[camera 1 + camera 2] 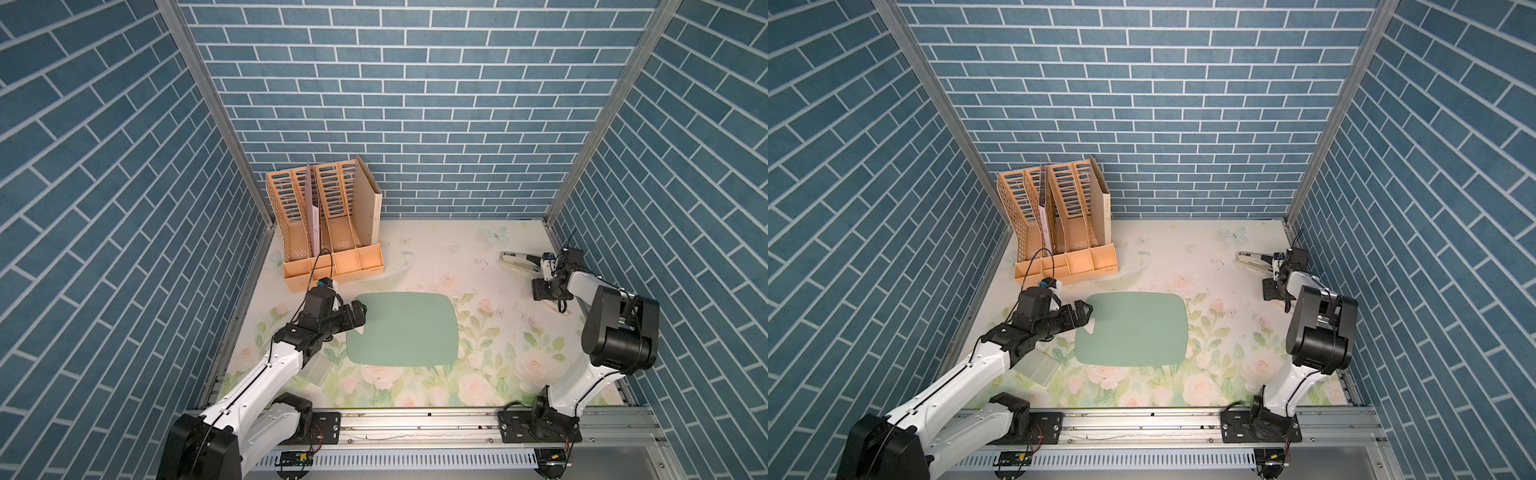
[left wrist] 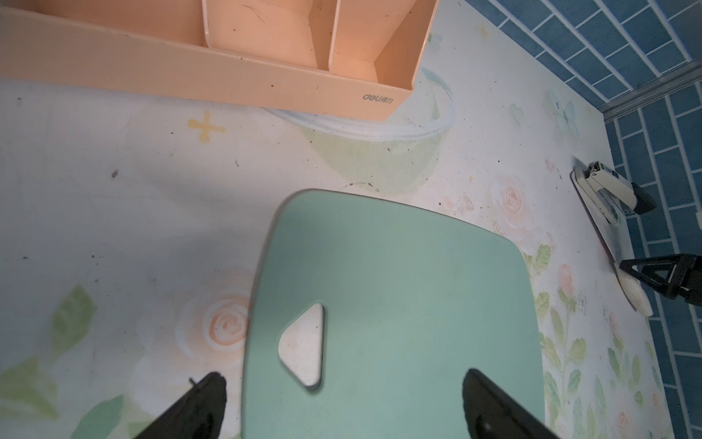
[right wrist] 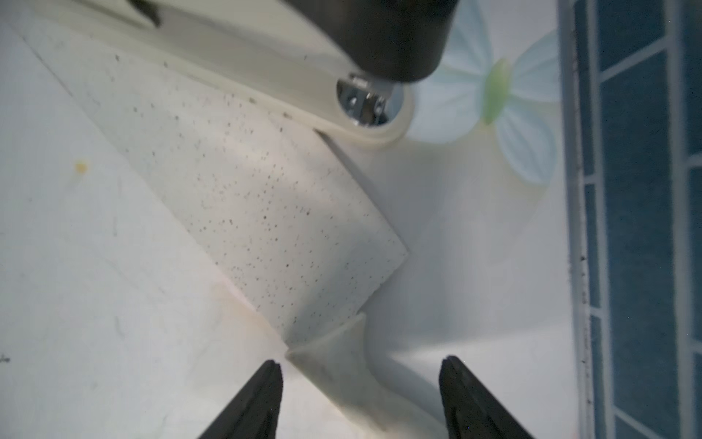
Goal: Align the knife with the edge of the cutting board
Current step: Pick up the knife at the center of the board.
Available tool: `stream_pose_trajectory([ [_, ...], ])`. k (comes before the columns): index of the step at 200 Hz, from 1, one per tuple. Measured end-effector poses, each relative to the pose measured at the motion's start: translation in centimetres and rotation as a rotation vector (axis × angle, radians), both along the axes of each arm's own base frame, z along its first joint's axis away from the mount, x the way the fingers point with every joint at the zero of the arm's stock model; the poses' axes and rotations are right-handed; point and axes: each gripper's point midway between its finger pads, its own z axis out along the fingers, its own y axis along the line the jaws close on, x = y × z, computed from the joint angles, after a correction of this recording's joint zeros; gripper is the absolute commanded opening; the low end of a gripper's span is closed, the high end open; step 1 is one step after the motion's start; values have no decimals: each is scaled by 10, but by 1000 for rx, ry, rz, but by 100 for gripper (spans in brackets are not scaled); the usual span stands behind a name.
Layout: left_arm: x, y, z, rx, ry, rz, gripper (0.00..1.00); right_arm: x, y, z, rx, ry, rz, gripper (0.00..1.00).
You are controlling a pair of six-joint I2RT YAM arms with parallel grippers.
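Observation:
The pale-green cutting board (image 1: 409, 332) (image 1: 1138, 332) lies flat mid-table, its triangular hole (image 2: 304, 346) at the left edge. My left gripper (image 1: 360, 316) (image 2: 343, 380) hovers open over that edge, one finger on each side of it. At the far right lies the knife (image 3: 273, 213): a speckled whitish blade, with its cream handle (image 3: 338, 365) running back between the fingers of my right gripper (image 3: 361, 365) (image 1: 537, 293). Those jaws stand apart on either side of the handle, with a gap visible on one side. In the top views I can only faintly make out the knife against the pale mat.
A stapler (image 1: 519, 262) (image 3: 342, 57) rests on the far end of the blade. An orange file organizer (image 1: 328, 232) stands at the back left. A translucent greenish piece (image 1: 318, 370) lies under the left arm. The right wall (image 3: 638, 228) is close beside the knife.

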Motion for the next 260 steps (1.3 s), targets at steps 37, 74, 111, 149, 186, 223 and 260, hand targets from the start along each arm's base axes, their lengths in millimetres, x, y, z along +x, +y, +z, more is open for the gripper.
stream_pose_trajectory([
  [37,0,-2,1,-3,-4,-12,99,-2,8,-9,32,15,35,69],
  [74,-1,-3,1,-8,-3,-22,100,0,11,-10,48,6,48,67],
  [111,0,-4,1,-9,-5,-25,99,0,15,-11,61,4,56,65],
  [149,-1,-7,-3,-15,14,-41,100,0,25,-12,67,-7,74,61],
  [186,-2,-8,-3,-19,15,-45,100,-1,44,-13,81,0,103,57],
  [223,-2,-9,-3,-23,17,-50,100,-4,67,-13,108,21,122,56],
  [260,-2,-9,-3,-24,17,-50,100,-11,96,-15,128,60,127,57],
])
